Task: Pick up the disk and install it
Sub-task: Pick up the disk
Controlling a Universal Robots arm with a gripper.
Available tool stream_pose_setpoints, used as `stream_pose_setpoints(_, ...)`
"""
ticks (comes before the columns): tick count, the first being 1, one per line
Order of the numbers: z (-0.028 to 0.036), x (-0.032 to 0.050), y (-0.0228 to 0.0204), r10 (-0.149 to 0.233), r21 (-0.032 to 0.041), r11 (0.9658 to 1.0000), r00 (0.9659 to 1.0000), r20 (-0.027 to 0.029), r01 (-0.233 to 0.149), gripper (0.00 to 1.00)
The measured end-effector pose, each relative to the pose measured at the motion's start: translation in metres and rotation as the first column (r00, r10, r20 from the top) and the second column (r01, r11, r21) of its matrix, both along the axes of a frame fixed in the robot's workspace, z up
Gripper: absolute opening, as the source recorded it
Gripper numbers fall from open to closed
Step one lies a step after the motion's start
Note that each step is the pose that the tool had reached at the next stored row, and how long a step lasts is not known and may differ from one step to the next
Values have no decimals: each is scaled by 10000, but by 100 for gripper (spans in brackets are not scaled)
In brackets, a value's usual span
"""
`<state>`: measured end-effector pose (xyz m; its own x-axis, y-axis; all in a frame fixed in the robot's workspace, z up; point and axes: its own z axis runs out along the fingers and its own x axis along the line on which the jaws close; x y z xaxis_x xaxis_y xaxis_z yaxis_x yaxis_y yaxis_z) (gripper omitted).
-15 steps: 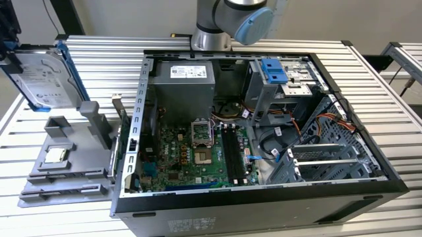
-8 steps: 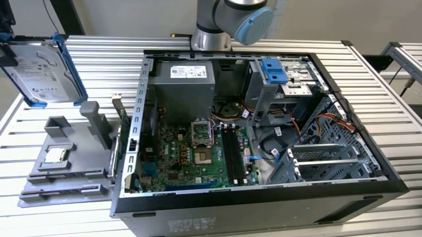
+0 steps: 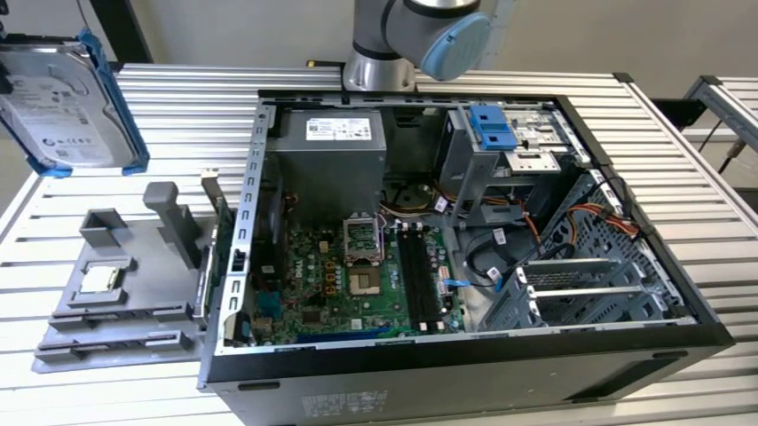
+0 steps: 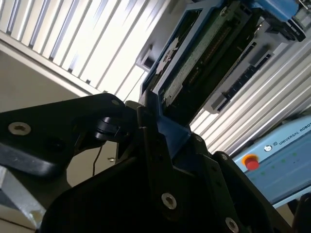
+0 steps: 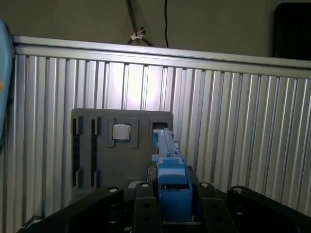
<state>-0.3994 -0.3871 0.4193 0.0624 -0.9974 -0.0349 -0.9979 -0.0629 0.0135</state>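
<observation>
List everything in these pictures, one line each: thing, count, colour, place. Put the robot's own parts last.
disk: one, silver with blue rail frame, held up at the exterior view's left
computer case: one, black, open, middle of the table
power-supply box: one, grey with white sticker, inside the case
motherboard: one, green, inside the case
tray: one, grey, on the table beside the case
processor chip: one, silver, in the tray
table: one, silver slats, under everything
arm: one, grey with blue cap, at the case's far side
claw: one, black, shut on the disk's blue rail
</observation>
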Motion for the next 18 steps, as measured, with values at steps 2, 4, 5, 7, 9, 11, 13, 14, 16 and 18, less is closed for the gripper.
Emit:
stream_pose_setpoints(2,70,0,0,0,-1,10000,10000,-1,0,0)
stream_pose_setpoints(4,143,0,0,0,0,10000,10000,-1,0,0)
stream_pose_setpoints(5,177,0,0,0,0,10000,10000,0,0,0)
stream_pose_setpoints(7,248,0,0,0,-1,10000,10000,-1,0,0)
stream_pose_setpoints(9,319,0,0,0,-1,10000,10000,-1,0,0)
stream_pose_setpoints(11,385,0,0,0,0,10000,10000,1,0,0)
stream_pose_setpoints(13,448,0,0,0,0,10000,10000,0,0,0)
stream_pose_setpoints(14,476,0,0,1,0,10000,10000,0,-1,0)
stream_pose_setpoints(16,530,0,0,0,0,10000,10000,1,0,0)
stream_pose_setpoints(18,581,0,0,0,0,10000,10000,0,0,0)
